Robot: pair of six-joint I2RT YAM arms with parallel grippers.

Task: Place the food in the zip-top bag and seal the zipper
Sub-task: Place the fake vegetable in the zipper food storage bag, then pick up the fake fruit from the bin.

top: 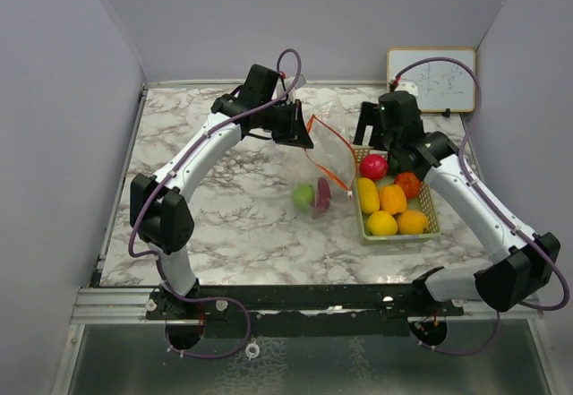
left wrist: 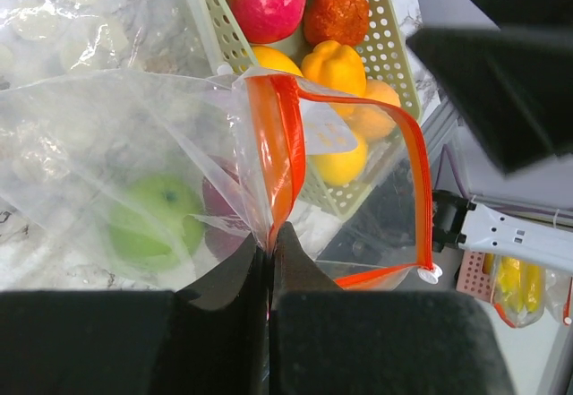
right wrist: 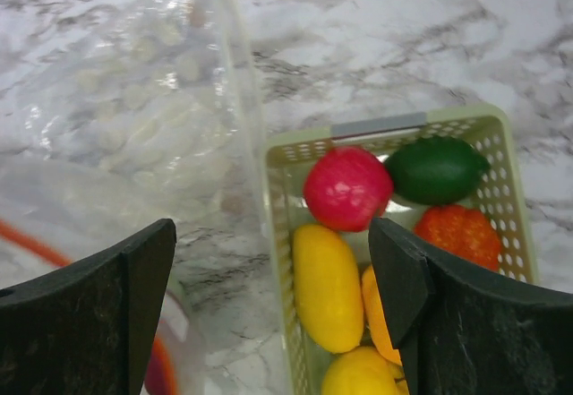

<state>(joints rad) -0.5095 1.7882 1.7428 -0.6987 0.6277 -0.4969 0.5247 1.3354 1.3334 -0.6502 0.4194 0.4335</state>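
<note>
The left arm's fingers (left wrist: pixel 270 265) are pinched tight on the orange zipper strip (left wrist: pixel 285 144) of the clear plastic zip-top bag (top: pixel 329 155). They hold one lip up off the white marbled bench (top: pixel 224 220) so that the mouth gapes toward the pale green perforated plastic basket (right wrist: pixel 380 129); held so, the opening faces the side from which the food must come. Two pieces lie in the bag's low end on the bench, a glossy green apple-like toy (left wrist: pixel 148 220) and a purple-red one (top: pixel 323 193) touching it. The rest sits in the basket just beside the bag: a round pink-red fruit (right wrist: pixel 346 187), a dark green lime-shaped one (right wrist: pixel 437 169), an orange-red one (right wrist: pixel 461 234) and several yellow and orange pieces (some half hidden under others). The right arm's fingers (top: pixel 376 133) are spread wide and hold nothing. They are poised above the basket's far end with the pink-red fruit between them in the wrist view, which suggests that piece is the next pick. Loading looks to be at an early stage, and the zipper is not yet sealed.
</note>
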